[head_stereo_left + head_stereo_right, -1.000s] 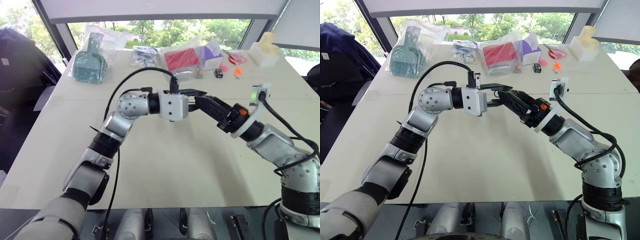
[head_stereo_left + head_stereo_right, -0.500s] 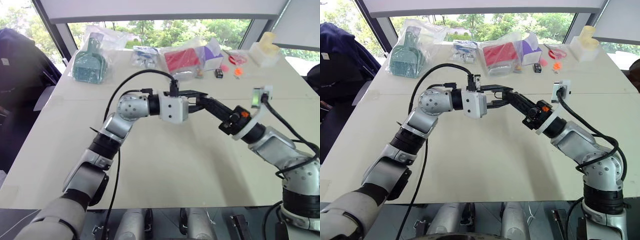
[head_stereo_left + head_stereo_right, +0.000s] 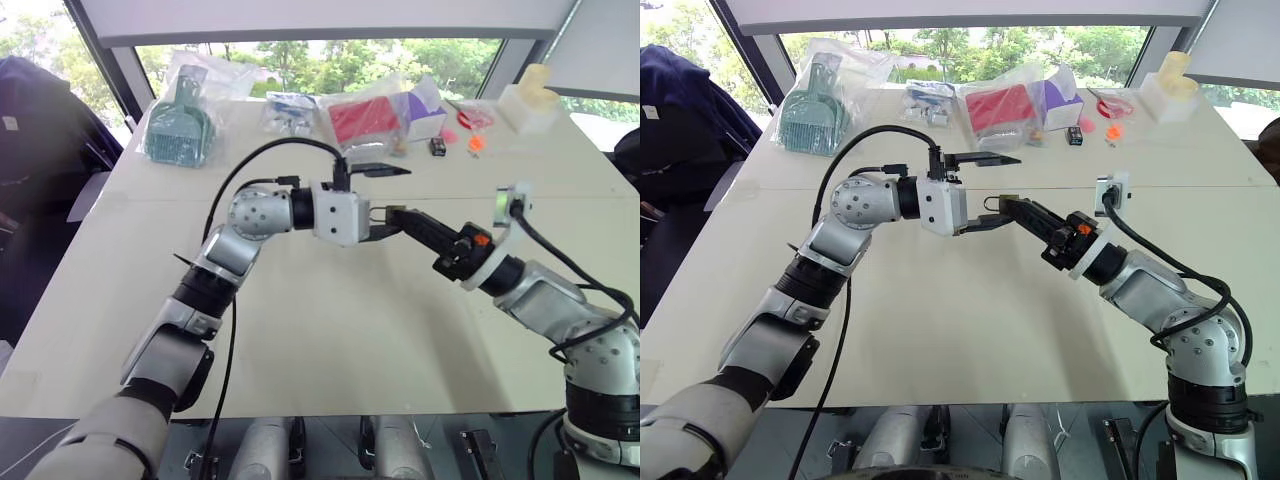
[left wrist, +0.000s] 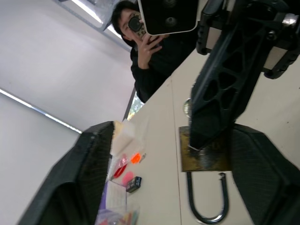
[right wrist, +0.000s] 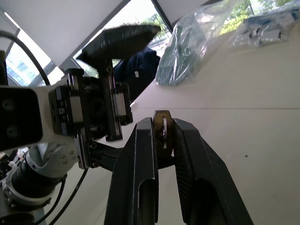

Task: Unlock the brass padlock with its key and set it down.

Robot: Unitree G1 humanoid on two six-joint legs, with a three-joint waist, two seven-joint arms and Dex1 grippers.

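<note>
Padlock [image 4: 205, 151] pinched by its brass body between the closed fingers of the right gripper [image 5: 162, 129], held up in the air above the middle of the white table [image 3: 330, 330]. Its silvery shackle [image 4: 206, 200] hangs free at one end in the left wrist view, so the lock looks sprung open. The left gripper [image 3: 383, 200] faces it from the robot's left with its two black fingers spread wide, one above and one below the padlock and clear of it; from how they stand, this reads as a handover, the left fingers parted so the right arm can carry the lock away. The key is too small to make out with any certainty; a small round silvery bit beside the brass body may belong to it. Set-down is not yet done, and the open stretch of table below the grippers offers room for it. Along the far edge lie a green scoop in a bag [image 3: 178, 125], a red packet [image 3: 362, 120] and a small black box [image 3: 438, 146], well apart from the arms. A person [image 4: 152, 51] stands beyond the table.
</note>
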